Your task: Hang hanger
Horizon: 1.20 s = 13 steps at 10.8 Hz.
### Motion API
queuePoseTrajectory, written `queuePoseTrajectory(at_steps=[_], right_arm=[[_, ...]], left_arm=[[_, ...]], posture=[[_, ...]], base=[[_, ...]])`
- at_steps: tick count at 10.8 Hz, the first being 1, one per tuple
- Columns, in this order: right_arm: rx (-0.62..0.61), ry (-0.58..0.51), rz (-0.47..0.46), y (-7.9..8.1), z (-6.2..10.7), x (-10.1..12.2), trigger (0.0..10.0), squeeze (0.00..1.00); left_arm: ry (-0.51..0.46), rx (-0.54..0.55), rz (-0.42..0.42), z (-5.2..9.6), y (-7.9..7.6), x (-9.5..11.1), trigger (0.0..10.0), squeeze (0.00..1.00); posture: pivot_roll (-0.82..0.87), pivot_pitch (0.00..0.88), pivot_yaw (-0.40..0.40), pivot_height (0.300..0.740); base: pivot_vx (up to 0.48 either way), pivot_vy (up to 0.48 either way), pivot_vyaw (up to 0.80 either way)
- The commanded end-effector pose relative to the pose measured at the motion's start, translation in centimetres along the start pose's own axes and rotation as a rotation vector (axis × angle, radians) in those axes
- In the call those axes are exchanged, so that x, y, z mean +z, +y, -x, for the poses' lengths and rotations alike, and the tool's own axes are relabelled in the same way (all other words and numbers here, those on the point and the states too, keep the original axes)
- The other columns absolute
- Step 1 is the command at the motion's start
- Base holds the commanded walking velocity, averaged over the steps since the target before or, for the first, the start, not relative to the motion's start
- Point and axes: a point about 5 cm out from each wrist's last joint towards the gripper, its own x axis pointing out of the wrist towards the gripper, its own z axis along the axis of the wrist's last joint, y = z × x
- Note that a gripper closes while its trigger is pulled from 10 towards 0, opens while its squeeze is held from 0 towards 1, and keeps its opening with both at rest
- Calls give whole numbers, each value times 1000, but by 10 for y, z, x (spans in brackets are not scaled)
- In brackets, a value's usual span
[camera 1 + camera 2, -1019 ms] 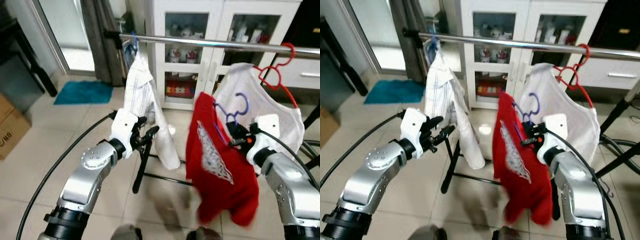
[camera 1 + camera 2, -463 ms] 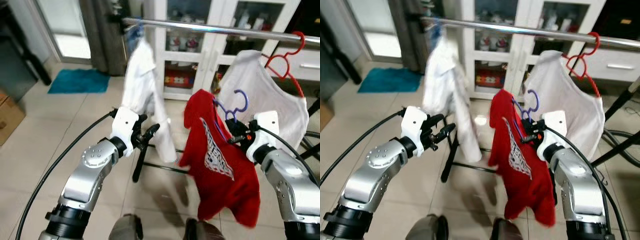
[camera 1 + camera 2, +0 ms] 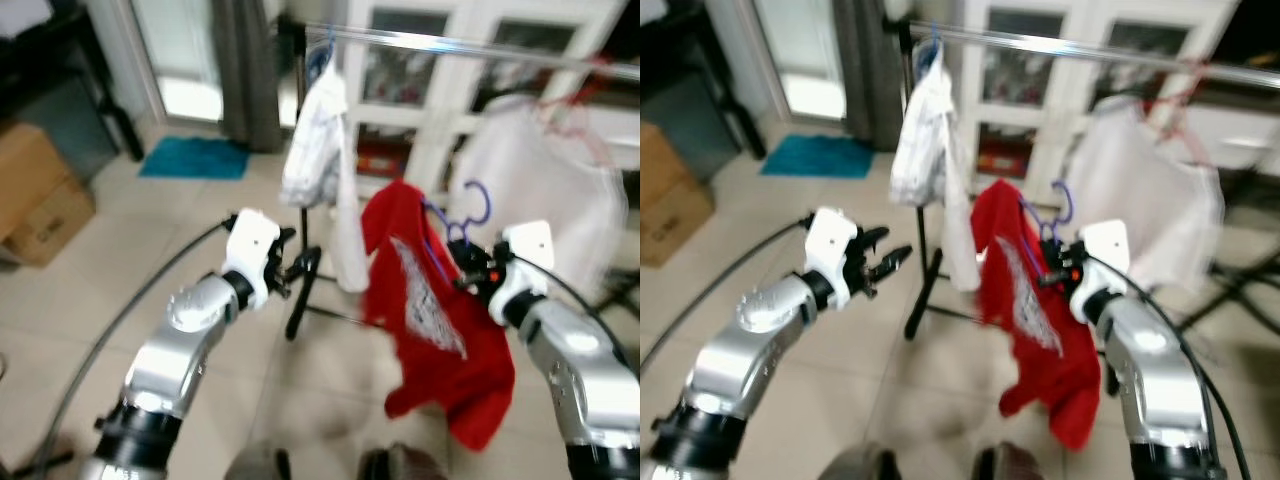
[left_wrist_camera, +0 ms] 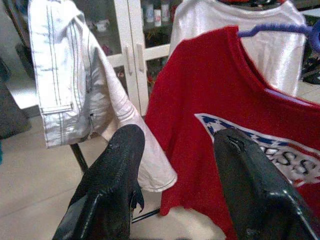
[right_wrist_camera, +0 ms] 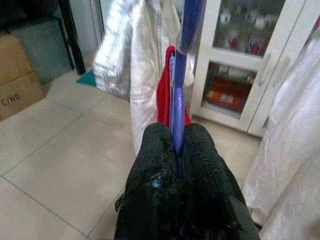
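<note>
Left pincer [image 4: 175, 150] fingers spread, empty. Beyond: red shirt [image 4: 200, 90] on purple hanger [image 4: 280, 29]; white striped shirt [image 4: 75, 75] at 10 o'clock.

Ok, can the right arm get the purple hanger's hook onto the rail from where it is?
Probably not yet. The right hand grips the purple hanger well below the rail. The stretch of rail between the white shirt and the pale garment looks free.

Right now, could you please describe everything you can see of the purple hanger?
The purple hanger looks like thin plastic, with a curled hook on top that is not yet on the rail. A red T-shirt with a printed front hangs from it. The right gripper is shut on its stem, holding it upright below the rail, between the striped white shirt and another white garment.
</note>
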Motion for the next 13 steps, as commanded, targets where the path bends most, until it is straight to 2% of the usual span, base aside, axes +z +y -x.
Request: queuePoseTrajectory(at_steps=[1,2,3,4,5,6,7,8,9,10,11,13], right_arm=[[6,-57,26,0,-1,14,0,0],[10,-70,36,1,-1,17,0,0],[8,-99,51,3,-1,26,0,0],[17,-128,74,9,-1,35,0,0],[35,-145,143,16,-1,43,0,0],[49,-163,271,25,-2,52,0,0],[45,-174,360,30,-4,59,0,0],[56,-180,396,34,-4,62,0,0],[76,-184,472,40,-4,65,0,0],[88,-190,508,44,-4,66,0,0],[86,-200,520,47,-3,67,0,0],[104,-233,570,52,-2,73,0,0]], left_arm=[[-20,-30,12,-5,0,6,10000,0],[-28,-63,66,-8,2,8,10000,733],[-56,-132,124,-16,3,17,10000,1000],[-67,-158,142,-21,2,21,10000,1000],[-74,-187,159,-27,1,25,10000,1000],[-76,-204,189,-36,0,29,10000,1000],[-56,-226,230,-46,0,28,10000,898],[-58,-241,234,-49,-1,29,10000,24],[-80,-248,249,-56,-1,34,10000,0],[-99,-266,276,-63,-2,41,10000,0],[-91,-237,292,-70,2,43,10000,0],[-101,-189,399,-79,12,44,10000,0]], posture=[[-96,0,10,740],[-98,0,11,740],[-103,0,12,740],[-108,0,15,740],[-114,0,20,740],[-114,0,20,740],[-121,0,25,740],[-121,0,25,740],[-130,0,33,740],[-130,0,33,740],[-138,0,50,740],[-141,0,58,740]], base=[[0,0,0],[0,0,0],[0,0,0],[0,0,0],[0,0,0],[0,0,0],[0,0,0],[0,0,0],[0,0,0],[0,0,0],[0,0,0],[0,0,0]])
